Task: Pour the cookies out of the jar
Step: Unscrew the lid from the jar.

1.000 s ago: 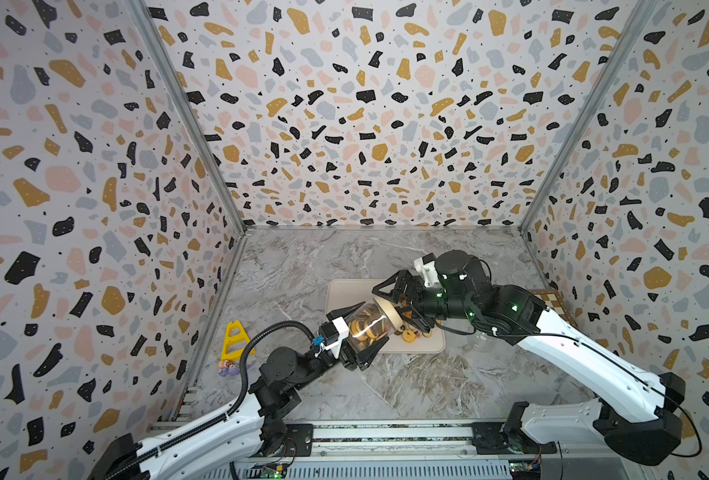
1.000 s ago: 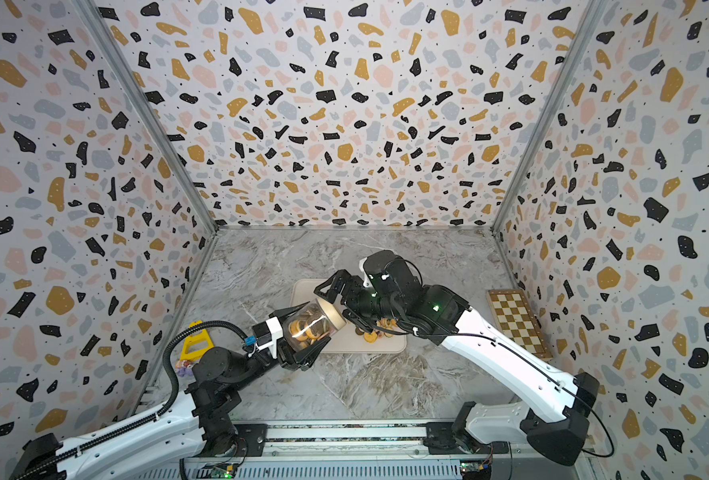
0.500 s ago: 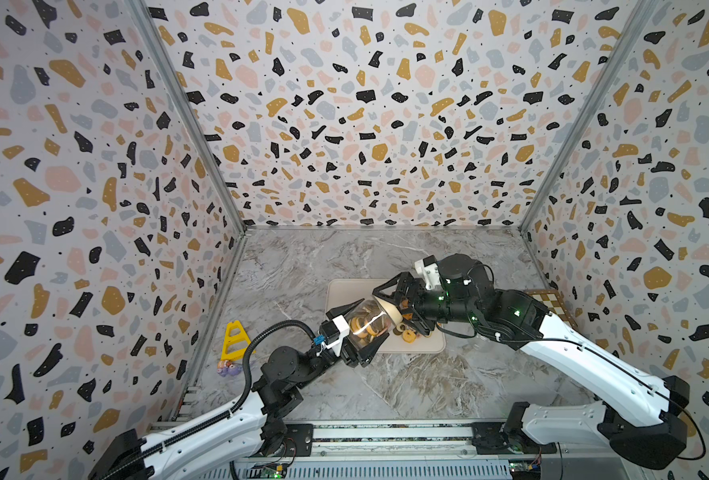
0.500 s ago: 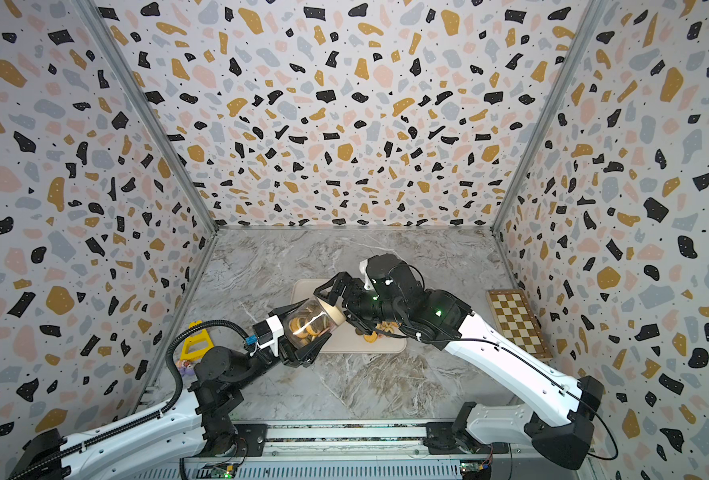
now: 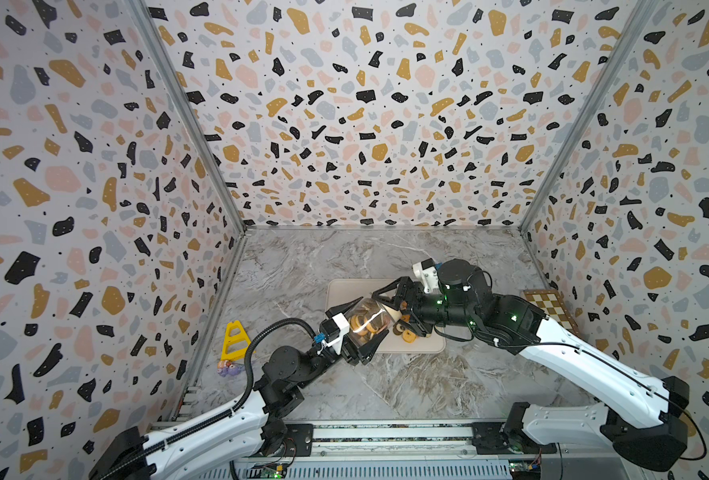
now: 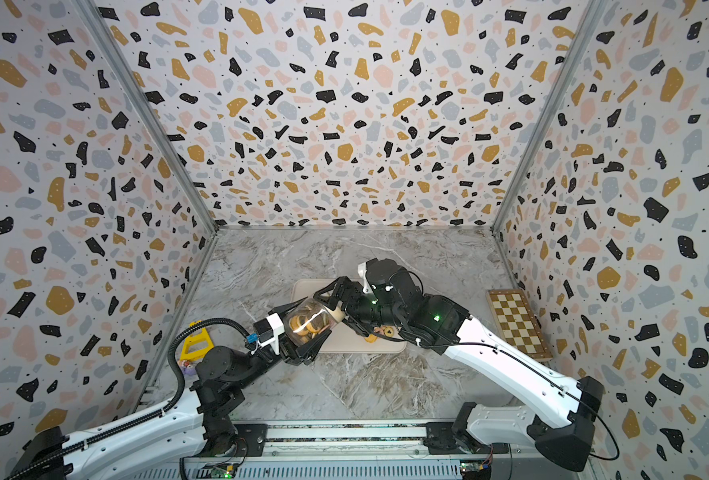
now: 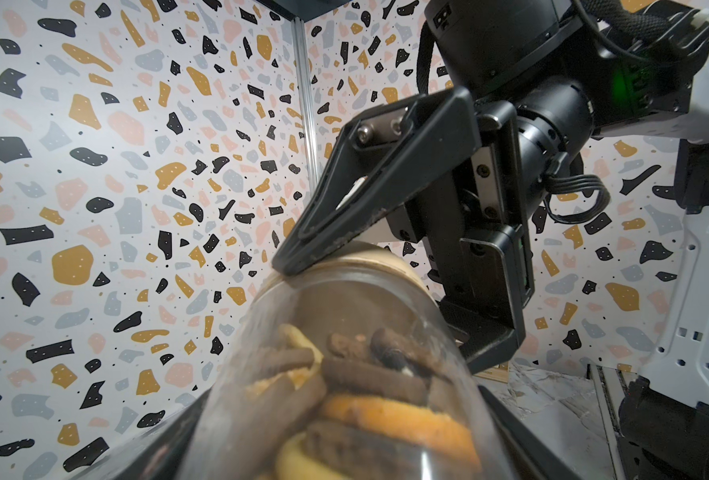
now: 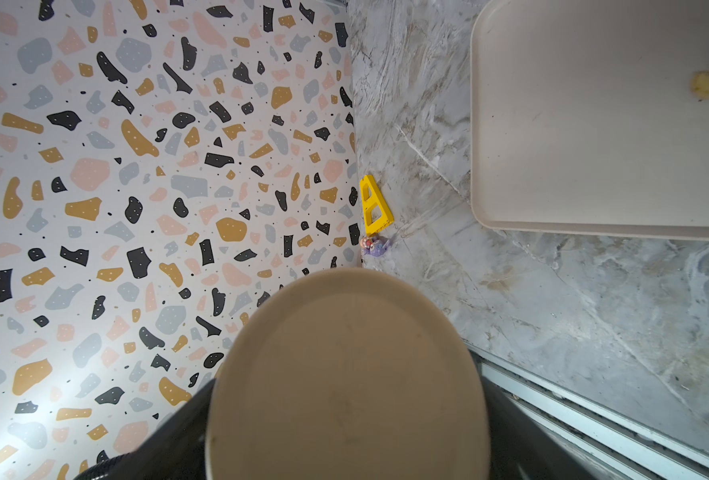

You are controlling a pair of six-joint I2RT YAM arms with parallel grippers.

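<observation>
A clear jar [image 5: 367, 322] [image 6: 309, 320] [image 7: 344, 374] lies tilted on its side in the air over a beige tray [image 5: 344, 291] [image 6: 302, 291]. My left gripper [image 5: 371, 318] [image 6: 315, 320] is shut on its body. Brown and orange cookies [image 7: 369, 399] fill the jar. A beige lid [image 5: 392, 313] [image 6: 335, 312] [image 8: 344, 374] sits at the jar's mouth, and my right gripper [image 5: 392, 311] [image 6: 336, 311] [image 7: 373, 313] is shut on it, one finger on each side. A few cookies [image 5: 402, 332] [image 6: 379, 332] [image 8: 703, 85] lie on the tray under the right wrist.
A yellow toy piece [image 5: 233, 340] [image 8: 375, 205] and a small purple toy [image 5: 226, 369] [image 8: 375, 246] lie by the left wall. A checkerboard [image 5: 552, 309] [image 6: 516, 324] rests against the right wall. The rail runs along the front edge.
The right arm's elbow and shoulder have shifted slightly. Both grippers keep their hold, and the jar and lid stay almost where they were.
</observation>
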